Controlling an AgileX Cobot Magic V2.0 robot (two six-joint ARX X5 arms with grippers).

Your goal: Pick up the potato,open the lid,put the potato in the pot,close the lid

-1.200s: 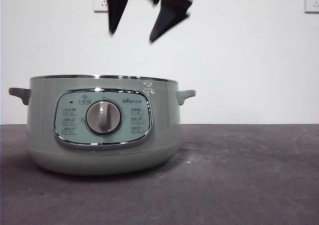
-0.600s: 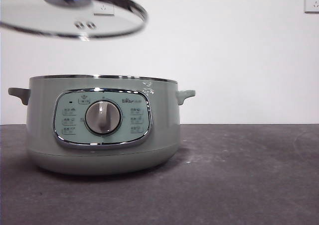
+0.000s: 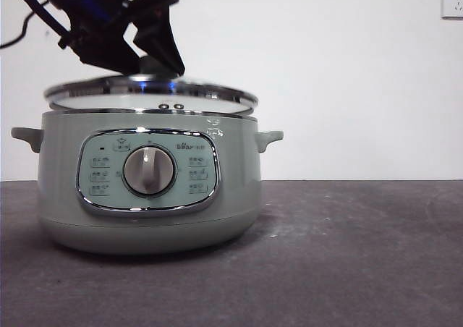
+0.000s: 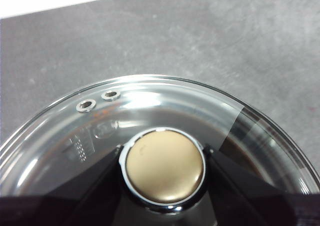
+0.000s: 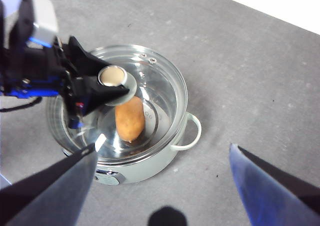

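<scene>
Brand mark: a small logo with tiny lettering sits on the pot's (image 3: 148, 189) button panel (image 3: 148, 172), upper right of the dial (image 3: 149, 171); too small to read.
Button labels: small icons with captions left and right of the dial, illegible.
Lid (image 4: 150, 136) glass: a faint etched mark, unreadable.

The pot's (image 3: 148, 197) wall is hiding the potato in the front view. The picture's edge is cutting off the lid's (image 4: 150, 106) rim in the left wrist view. The panel's (image 3: 148, 171) button labels are too small to read.
</scene>
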